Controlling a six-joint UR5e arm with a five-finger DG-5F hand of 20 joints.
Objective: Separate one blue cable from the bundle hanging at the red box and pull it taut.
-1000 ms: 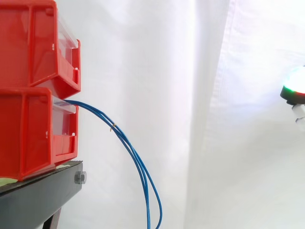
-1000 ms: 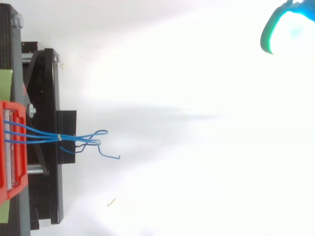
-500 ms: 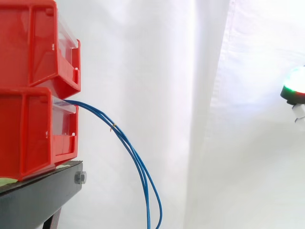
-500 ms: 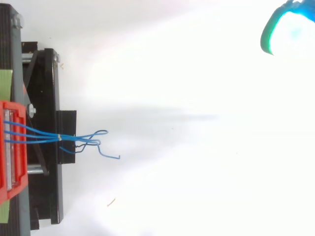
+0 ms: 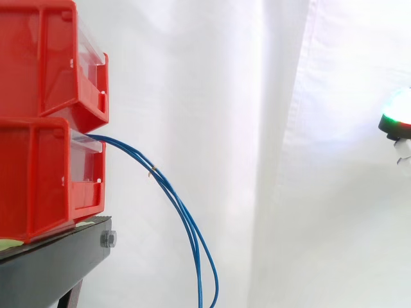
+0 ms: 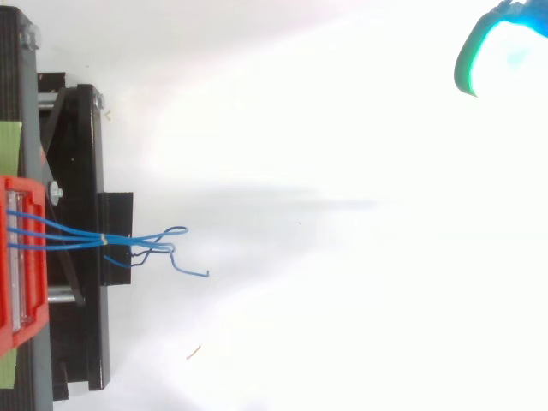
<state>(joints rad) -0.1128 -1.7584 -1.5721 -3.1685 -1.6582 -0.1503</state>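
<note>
A bundle of thin blue cables leaves the lower red bin and droops down in a slack arc, tied together by a small band near the bin. From above the blue cables fan out of the red bin and end in loose curls. One glowing fingertip of my hand sits at the right edge, far from the cables and level with the bin's mouth. In the top view the hand glows cyan at the upper right corner.
A second red bin is stacked on the lower one, both on a black stand. A white curtain hangs behind. Open space lies between the cables and my hand.
</note>
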